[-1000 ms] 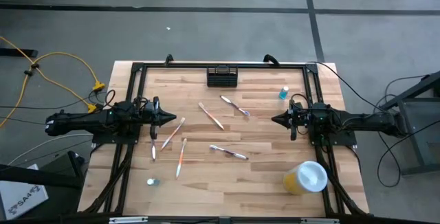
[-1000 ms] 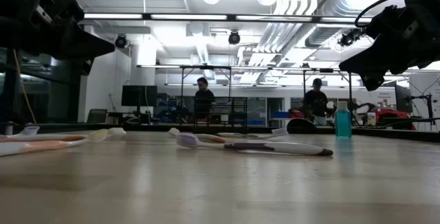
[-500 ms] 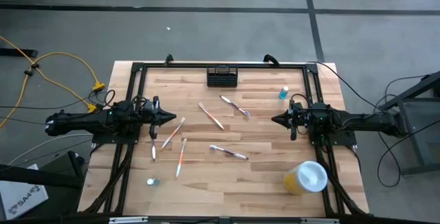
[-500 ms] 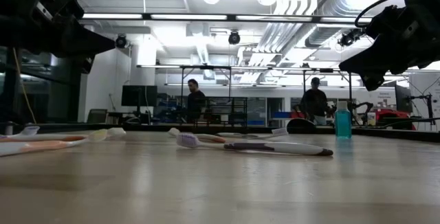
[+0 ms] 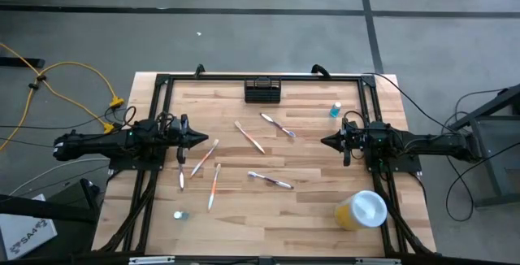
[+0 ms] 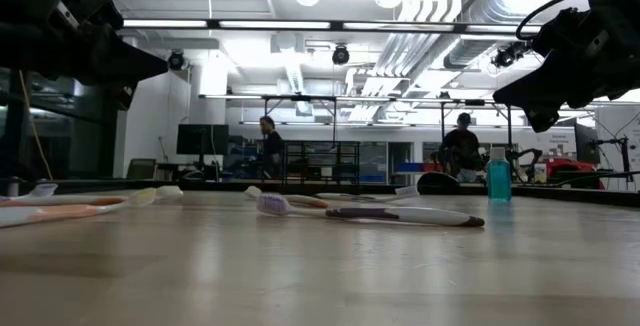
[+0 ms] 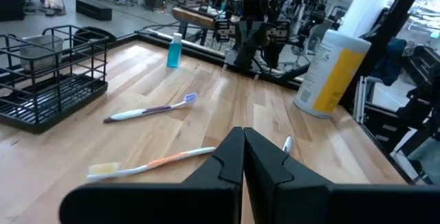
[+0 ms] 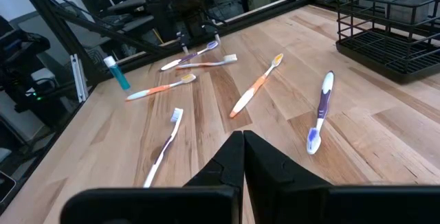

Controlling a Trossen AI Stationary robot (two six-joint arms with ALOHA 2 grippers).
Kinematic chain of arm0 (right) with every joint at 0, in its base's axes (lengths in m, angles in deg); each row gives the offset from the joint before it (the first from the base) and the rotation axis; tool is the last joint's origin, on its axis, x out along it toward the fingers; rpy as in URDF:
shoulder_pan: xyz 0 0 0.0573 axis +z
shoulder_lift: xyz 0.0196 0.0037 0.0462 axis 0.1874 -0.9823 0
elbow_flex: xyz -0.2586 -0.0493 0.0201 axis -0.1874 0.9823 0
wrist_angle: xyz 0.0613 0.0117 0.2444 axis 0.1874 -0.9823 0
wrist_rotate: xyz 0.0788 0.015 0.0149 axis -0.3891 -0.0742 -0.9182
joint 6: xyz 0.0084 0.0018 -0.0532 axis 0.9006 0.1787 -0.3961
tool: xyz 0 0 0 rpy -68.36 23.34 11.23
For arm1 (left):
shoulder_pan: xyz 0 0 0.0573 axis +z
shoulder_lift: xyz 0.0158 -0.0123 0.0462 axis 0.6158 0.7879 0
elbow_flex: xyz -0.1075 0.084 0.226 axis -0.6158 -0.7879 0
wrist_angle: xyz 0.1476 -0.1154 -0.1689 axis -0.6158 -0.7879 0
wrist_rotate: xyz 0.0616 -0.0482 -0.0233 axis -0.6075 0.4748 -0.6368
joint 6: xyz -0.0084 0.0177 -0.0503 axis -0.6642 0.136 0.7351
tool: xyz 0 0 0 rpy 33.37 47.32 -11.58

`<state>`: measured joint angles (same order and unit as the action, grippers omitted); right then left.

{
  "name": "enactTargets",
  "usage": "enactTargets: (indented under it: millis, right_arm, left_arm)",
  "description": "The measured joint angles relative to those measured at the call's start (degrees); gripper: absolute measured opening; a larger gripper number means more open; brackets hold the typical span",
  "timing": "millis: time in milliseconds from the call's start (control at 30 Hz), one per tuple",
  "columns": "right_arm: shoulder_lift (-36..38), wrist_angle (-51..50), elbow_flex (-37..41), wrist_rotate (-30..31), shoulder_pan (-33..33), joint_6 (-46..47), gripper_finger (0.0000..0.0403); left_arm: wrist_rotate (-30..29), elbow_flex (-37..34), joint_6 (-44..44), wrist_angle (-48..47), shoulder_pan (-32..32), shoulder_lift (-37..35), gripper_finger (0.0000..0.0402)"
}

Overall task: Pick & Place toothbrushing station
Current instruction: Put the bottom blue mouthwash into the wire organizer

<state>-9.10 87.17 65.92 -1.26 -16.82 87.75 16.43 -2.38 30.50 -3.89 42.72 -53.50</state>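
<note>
Nothing is picked up yet. The black caddy sits at the far edge of the worktop. The left gripper and right gripper hang closed and empty; one must open and reach it

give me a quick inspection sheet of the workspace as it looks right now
surface: light wooden table, black frame around it.
job's things: black wire toothbrushing station at the far edge, untouched.
clutter: six toothbrushes loose mid-table; two small blue bottles; yellow cup with white lid near the right arm.
grippers: left gripper and right gripper shut, empty, raised over the table's sides.
cables: yellow cable on the floor to the left.
surroundings: workshop with people far behind.
</note>
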Motion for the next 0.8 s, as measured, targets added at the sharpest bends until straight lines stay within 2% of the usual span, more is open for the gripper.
enactTargets:
  millis: [267, 467, 667, 800]
  right_arm:
    - [0.0, 0.0, 0.0, 0.0, 0.0, 0.0, 0.0002]
    - [0.0, 0.0, 0.0, 0.0, 0.0, 0.0, 0.0002]
    - [0.0, 0.0, 0.0, 0.0, 0.0, 0.0, 0.0002]
    - [0.0, 0.0, 0.0, 0.0, 0.0, 0.0, 0.0002]
  left_arm:
    - [-2.5, 8.2, 0.7, -10.4, 0.0, 5.8, 0.0001]
    - [-0.5, 13.2, 1.2, -12.7, -0.1, 12.5, 0.0001]
    - [2.4, 20.6, -1.1, -21.3, -0.7, 18.3, 0.0001]
    - [3.0, 24.4, -1.3, -25.7, -3.5, 21.6, 0.0001]
